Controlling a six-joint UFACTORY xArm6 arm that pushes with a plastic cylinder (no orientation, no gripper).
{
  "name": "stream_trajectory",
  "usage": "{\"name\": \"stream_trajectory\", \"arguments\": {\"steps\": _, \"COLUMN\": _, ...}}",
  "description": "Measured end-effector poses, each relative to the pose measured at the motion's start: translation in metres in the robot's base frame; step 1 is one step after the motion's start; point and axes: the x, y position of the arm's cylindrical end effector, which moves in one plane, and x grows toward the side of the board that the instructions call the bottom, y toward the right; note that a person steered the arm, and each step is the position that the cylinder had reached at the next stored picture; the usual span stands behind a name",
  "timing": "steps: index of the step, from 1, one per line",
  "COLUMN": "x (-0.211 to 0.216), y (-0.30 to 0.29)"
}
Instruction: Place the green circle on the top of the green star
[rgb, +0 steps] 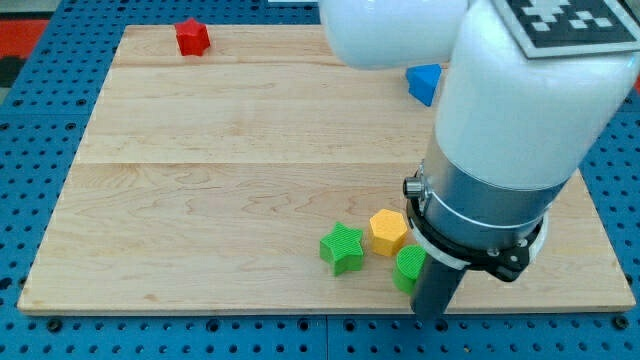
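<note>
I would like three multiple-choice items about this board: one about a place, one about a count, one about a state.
1. Where is the red block?
A. the view's top left
B. the view's bottom right
C. the centre

2. How many green blocks show?
A. one
B. two
C. four

3. The green star and the yellow block are:
A. stacked
B. far apart
C. side by side, close

Key: 1 A, it lies near the board's top left corner. 2 B, the star and the green circle, partly hidden by the rod. 3 C, they lie next to each other near the bottom edge; my tip is just right of and below the circle.
</note>
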Motion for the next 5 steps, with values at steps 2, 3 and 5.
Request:
{"name": "stream_trajectory", "arguments": {"steps": 2, "x": -0.049, "y": -0.058}}
{"name": "stream_trajectory", "arguments": {"steps": 3, "x": -0.050, "y": -0.054}}
{"name": "stream_trajectory", "arguments": {"steps": 5, "x": -0.007, "y": 0.009}}
